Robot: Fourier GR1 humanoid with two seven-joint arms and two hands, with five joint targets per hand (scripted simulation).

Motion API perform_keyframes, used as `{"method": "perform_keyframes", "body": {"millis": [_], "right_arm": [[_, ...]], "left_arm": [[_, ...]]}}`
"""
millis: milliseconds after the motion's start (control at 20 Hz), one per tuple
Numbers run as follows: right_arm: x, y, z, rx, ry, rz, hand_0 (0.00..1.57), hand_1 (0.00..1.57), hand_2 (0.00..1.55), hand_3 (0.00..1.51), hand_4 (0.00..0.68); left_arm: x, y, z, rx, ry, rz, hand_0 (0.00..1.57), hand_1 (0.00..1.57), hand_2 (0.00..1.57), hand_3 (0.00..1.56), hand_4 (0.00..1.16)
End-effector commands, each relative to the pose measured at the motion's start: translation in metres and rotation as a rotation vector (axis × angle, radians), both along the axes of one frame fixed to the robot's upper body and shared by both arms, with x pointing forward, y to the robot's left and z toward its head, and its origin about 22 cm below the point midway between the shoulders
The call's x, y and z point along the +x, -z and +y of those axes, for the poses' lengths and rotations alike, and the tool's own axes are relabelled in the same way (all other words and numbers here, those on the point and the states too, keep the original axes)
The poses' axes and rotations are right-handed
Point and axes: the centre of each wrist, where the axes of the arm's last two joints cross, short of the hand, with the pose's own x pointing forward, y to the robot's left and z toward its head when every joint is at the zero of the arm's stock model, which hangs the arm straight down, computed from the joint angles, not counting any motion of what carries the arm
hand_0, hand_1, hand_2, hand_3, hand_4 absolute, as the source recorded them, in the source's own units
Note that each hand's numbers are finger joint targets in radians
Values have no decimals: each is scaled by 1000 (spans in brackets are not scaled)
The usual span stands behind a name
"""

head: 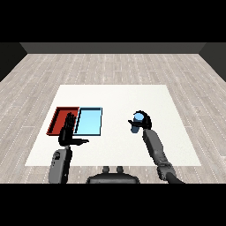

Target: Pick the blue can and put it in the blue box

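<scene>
Blue can point(138, 120) sits right of the blue tray point(89, 122), well apart from it, with the right hand point(142, 123) curled around its sides. Judged rigid, light, smooth-walled; mid-body hold suits. Left hand point(68, 131) relaxed, fingers straight, over the red tray point(58, 115).

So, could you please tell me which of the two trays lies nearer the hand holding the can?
The light blue tray: it lies on the side toward the right hand curled round the blue can; the red tray lies beyond it.

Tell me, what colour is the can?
Blue; the small round can shows best in the head view.
</scene>
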Motion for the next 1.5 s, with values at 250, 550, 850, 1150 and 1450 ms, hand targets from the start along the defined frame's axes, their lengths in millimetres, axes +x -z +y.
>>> {"method": "perform_keyframes", "body": {"millis": [250,550,850,1150,1450], "right_arm": [[5,-57,47,-24,-95,-103,1452,1452,1477,1449,636],[10,-96,55,-60,-143,-230,1409,1409,1451,1437,629],[-20,-96,67,-50,-164,-242,1456,1456,1457,1437,634],[-33,-110,69,-44,-170,-273,1494,1494,1462,1436,632],[-14,-92,97,-56,-191,-241,1462,1462,1466,1439,626]], "left_arm": [[6,4,-17,44,30,6,0,0,0,0,0],[17,3,-10,-5,103,38,0,0,0,0,0],[11,-2,-45,-59,163,105,0,0,0,0,0],[6,12,-66,-91,197,117,0,0,0,0,0],[17,16,-79,-71,244,181,0,0,0,0,0]]}}
